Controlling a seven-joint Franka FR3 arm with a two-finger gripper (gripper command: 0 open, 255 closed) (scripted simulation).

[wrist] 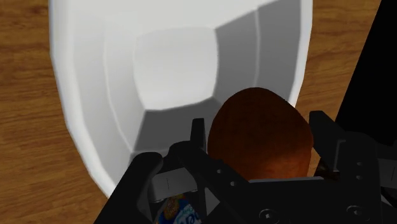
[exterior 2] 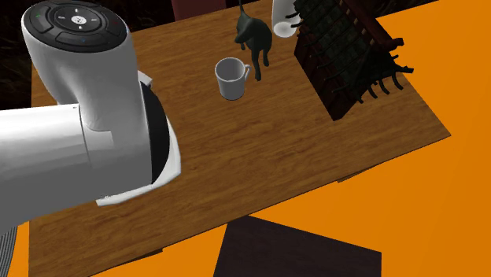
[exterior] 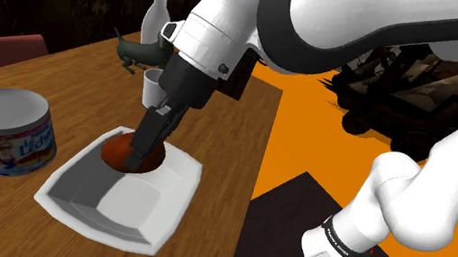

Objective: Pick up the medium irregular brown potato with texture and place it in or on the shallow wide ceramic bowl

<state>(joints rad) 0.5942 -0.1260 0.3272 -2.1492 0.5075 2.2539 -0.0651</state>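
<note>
Potato [wrist: 261, 137], brown and lumpy, is clamped between the black jaws right over one corner of the shallow white bowl [exterior: 140, 201], so I'd say we're at the drop-off step. Next move just needs the jaws to let go, maybe lower first so it doesn't roll onto the desk [exterior: 53, 68].

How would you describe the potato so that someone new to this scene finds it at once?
On the wooden table, beside the blue-and-white can, lies a white squarish bowl. At its corner farthest from the shoulder camera, clasped by the black end effector, is the potato: a rounded reddish-brown lump, unlike the pale bowl and can around it.
</note>
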